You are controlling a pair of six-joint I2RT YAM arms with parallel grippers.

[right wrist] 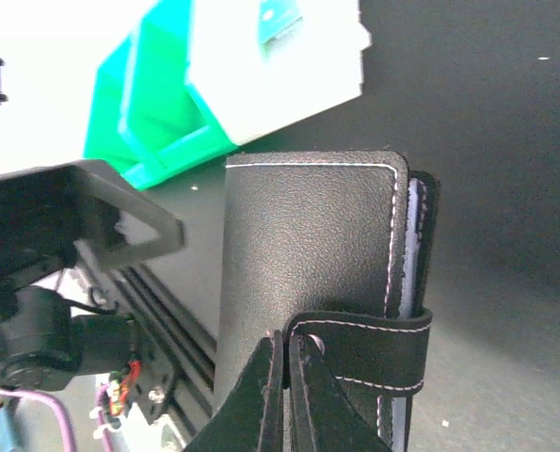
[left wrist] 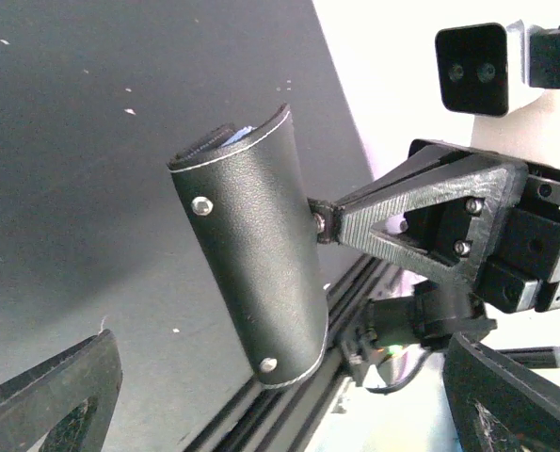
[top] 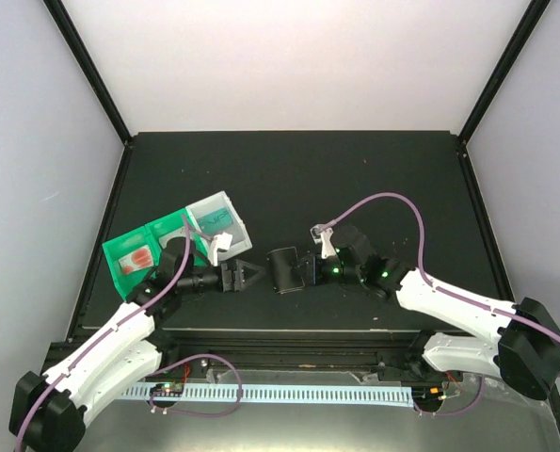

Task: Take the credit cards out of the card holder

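The right end effector (right wrist: 287, 377) is pinching its fingers fully together on the stitched strap (right wrist: 374, 353) of the card holder (right wrist: 308, 245), a black leather-look bifold with white stitching. It is holding the holder folded and standing on end near the near edge of the dark worktop (top: 355, 169), between the two arms. A pale card edge (right wrist: 411, 245) is peeking out between the holder's leaves. The left end effector (top: 253, 275) is hovering just left of the holder with its jaws spread wide, gripping nothing. Further left, a teal card (top: 214, 219) is lying in the white bin (top: 225, 200). A whitish card with reddish print (top: 138, 256) is lying in the left compartment of the green tray (top: 115, 259).
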